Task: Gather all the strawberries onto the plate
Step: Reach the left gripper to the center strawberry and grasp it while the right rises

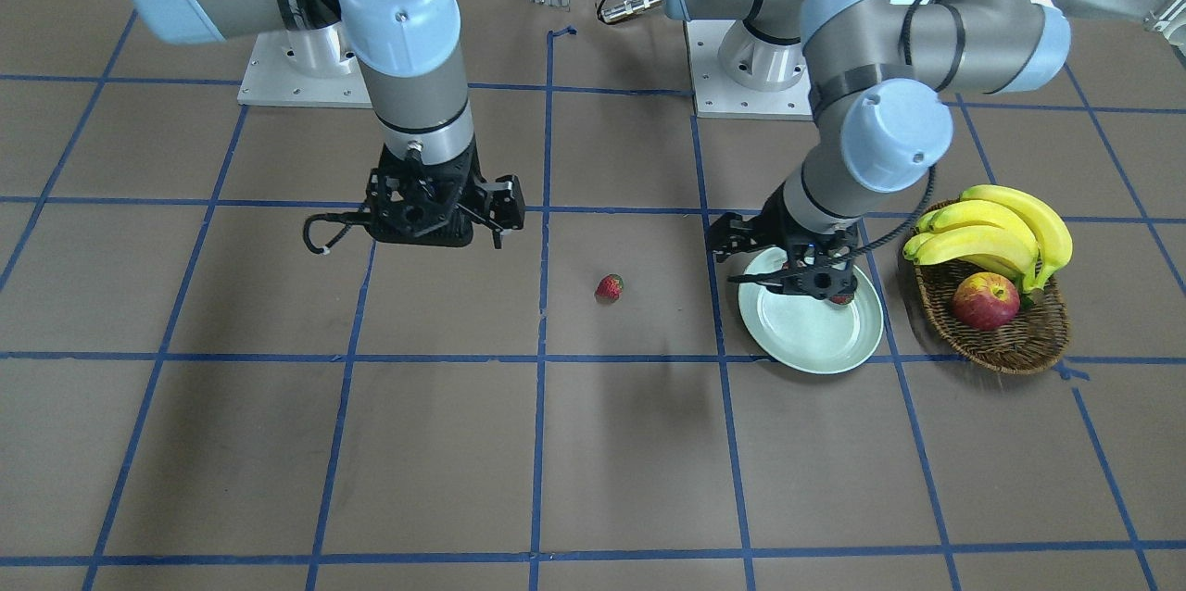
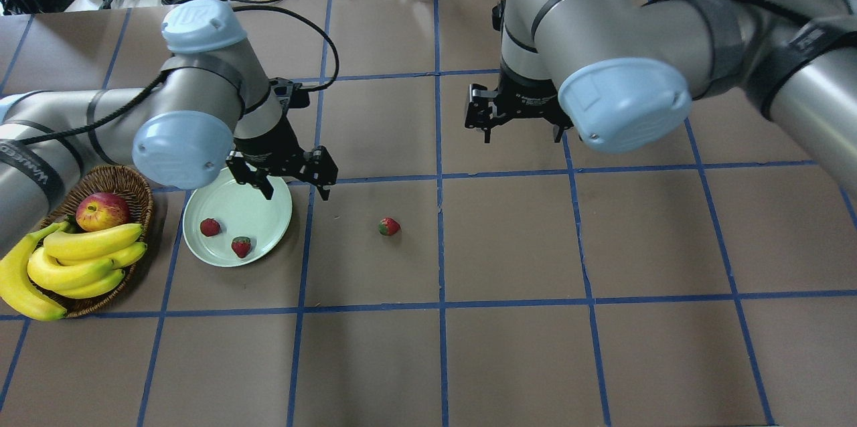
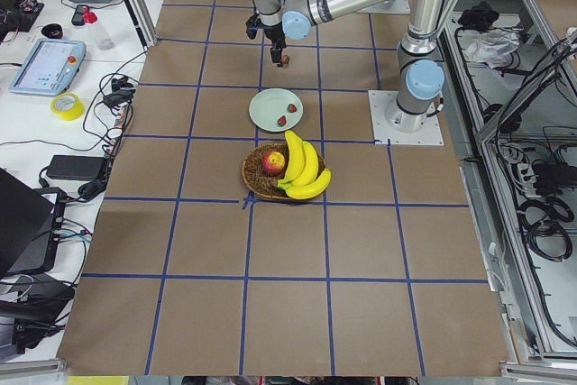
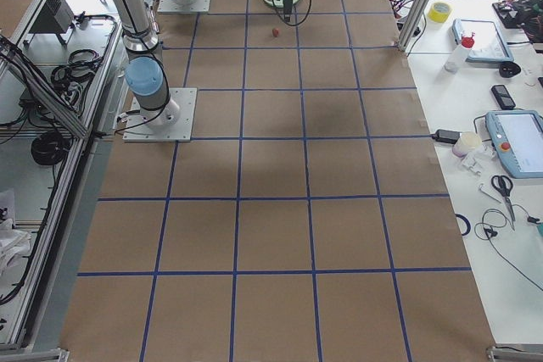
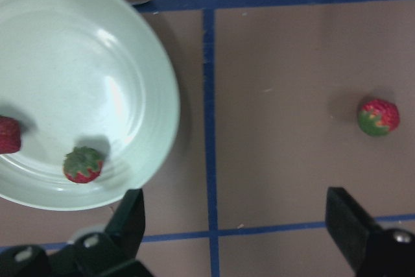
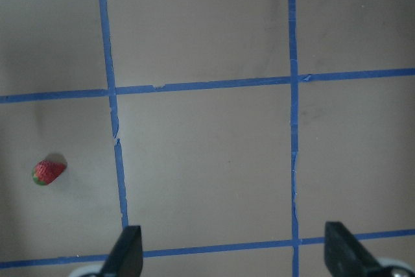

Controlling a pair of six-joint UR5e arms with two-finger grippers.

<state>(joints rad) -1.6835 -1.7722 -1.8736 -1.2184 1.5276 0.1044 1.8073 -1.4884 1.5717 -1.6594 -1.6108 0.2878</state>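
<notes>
The pale green plate (image 2: 234, 209) lies on the table beside the basket. Two strawberries (image 2: 210, 227) (image 2: 241, 246) lie on its near part. A third strawberry (image 2: 389, 226) lies alone on the brown table to the plate's right. My left gripper (image 2: 298, 193) is open and empty, hovering above the plate's far right rim. In the left wrist view the plate (image 5: 84, 63) is at left, two berries (image 5: 83, 164) on it, and the lone strawberry (image 5: 379, 117) at right. My right gripper (image 2: 522, 138) is open and empty, held high, beyond and to the right of the lone strawberry (image 6: 47, 171).
A brown wicker basket (image 2: 134, 189) with bananas (image 2: 80, 256) and a red apple (image 2: 102, 211) stands just left of the plate. Blue tape lines grid the table. The arm bases (image 1: 750, 63) stand at the robot's edge.
</notes>
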